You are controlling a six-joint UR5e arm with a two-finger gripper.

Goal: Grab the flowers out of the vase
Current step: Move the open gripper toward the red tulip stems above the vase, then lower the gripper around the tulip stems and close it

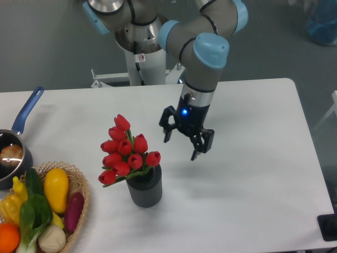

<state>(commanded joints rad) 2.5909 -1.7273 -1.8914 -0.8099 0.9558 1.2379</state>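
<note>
with gripper [182, 145] spread wide, empty and hovering just right of the red tulip bunch [126, 152] standing in the ribbed dark grey vase [145, 188], shift left, centre on the stems above the rim, close gently, lift straight up.

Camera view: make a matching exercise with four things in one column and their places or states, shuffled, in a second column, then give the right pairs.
Things:
1. flowers
2. vase
3. end effector
4. pot

Places or states:
A. at the table's left edge, blue handle pointing up and away
B. open, holding nothing, hanging to the right of the red buds
C. standing upright on the white table, dark and ribbed
D. sitting in the dark container, leaning left

Pairs: 1-D, 2-C, 3-B, 4-A
</note>
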